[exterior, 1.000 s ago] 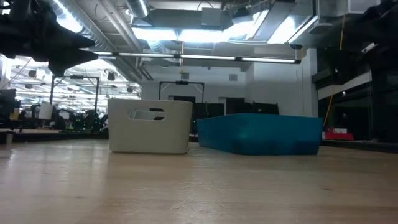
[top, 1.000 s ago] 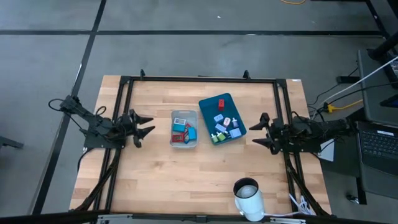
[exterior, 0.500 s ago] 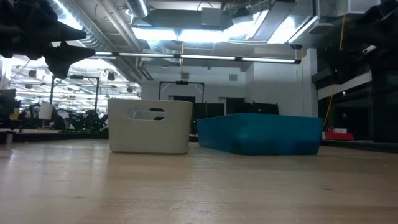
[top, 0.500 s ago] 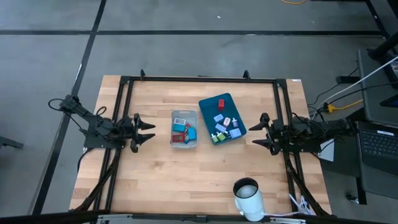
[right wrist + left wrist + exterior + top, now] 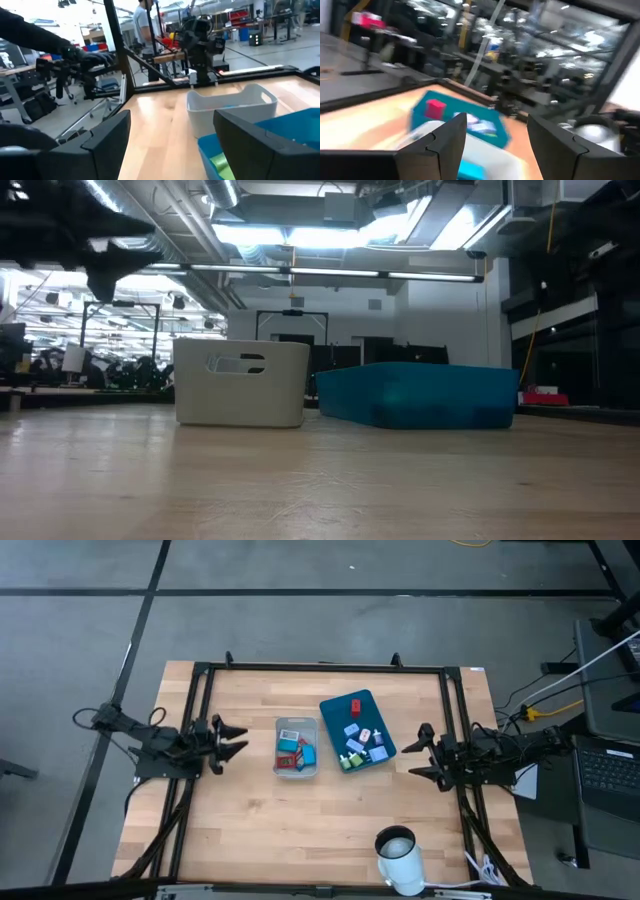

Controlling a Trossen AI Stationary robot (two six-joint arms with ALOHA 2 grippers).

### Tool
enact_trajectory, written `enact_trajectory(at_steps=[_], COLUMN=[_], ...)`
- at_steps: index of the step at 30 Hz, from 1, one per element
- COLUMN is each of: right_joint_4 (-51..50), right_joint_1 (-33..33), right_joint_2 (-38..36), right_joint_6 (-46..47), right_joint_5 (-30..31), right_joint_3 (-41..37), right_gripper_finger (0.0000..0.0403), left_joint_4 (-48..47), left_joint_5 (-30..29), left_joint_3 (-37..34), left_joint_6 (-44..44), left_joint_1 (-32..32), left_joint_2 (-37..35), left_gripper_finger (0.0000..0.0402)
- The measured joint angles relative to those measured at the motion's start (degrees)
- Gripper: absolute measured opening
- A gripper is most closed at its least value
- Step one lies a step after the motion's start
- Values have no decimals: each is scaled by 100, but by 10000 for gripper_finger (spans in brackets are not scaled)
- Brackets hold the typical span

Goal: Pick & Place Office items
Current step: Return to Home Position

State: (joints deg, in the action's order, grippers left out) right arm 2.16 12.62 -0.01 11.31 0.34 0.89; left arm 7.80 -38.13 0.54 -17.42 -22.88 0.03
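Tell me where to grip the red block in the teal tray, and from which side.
Take the red block across its two long sides, probably from straight above. It lies alone at one end of the teal tray, and the tray's walls would block a sideways approach.

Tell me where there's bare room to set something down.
Widest bare wood: the stretch from the grey bin and teal tray to the table edge where the white cylinder stands. A narrower strip lies between them and the opposite frame rail. The middle is crowded: bin and tray sit close, with the open left hand and right hand flanking them.
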Motion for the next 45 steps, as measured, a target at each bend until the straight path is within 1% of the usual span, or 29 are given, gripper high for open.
enact_trajectory(at_steps=[4,9,15,17,25,45], right_joint_4=[-52,-57,-57,-63,-66,-66], right_joint_1=[-2,-44,-325,-412,-476,-476], right_joint_2=[0,0,0,0,0,0], right_joint_6=[-2,-2,-2,-2,-2,-2], right_joint_5=[36,26,30,70,70,70], right_joint_3=[0,0,0,0,0,0], right_gripper_finger=[288,288,288,288,288,288], left_joint_4=[4,-27,-27,-27,-27,-27], left_joint_5=[-39,-102,-85,-156,-262,-271], left_joint_3=[0,0,0,0,0,0], left_joint_6=[1,12,14,14,14,14], left_joint_1=[527,960,1705,1841,1698,1699], left_joint_2=[0,0,-2,-2,-4,0], left_gripper_finger=[209,208,210,209,210,209])
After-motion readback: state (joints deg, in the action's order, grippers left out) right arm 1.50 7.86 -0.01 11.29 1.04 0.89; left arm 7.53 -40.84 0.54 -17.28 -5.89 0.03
